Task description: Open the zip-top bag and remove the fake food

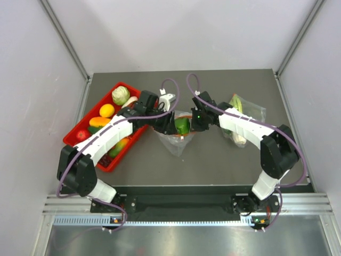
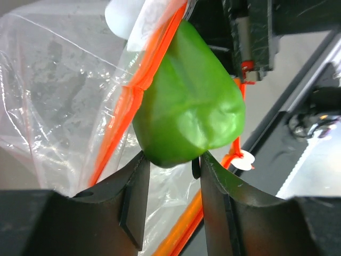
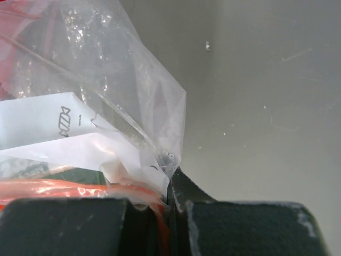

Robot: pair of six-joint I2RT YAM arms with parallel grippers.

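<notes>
The clear zip-top bag point(image 1: 175, 143) hangs crumpled over the middle of the table, its orange zip strip point(image 2: 133, 90) running along the open mouth. A bright green pepper-like piece of fake food point(image 2: 189, 106) sits at that mouth, half out of the bag point(image 2: 58, 96). My left gripper point(image 2: 171, 162) pinches the pepper's lower end between both fingertips; from above the pepper point(image 1: 182, 126) shows between the two grippers. On the pepper's right, my right gripper point(image 3: 170, 184) is shut on the bag's point(image 3: 106, 80) top edge, right beside the zip strip point(image 3: 64, 186). Other contents are hidden.
A red tray point(image 1: 87, 114) at the left holds a pale green cabbage point(image 1: 120, 95), a yellow fruit point(image 1: 107, 110) and other toys, under my left arm. A second clear bag with a leek point(image 1: 245, 114) lies at the right. A white label point(image 3: 64, 128) is stuck to the bag.
</notes>
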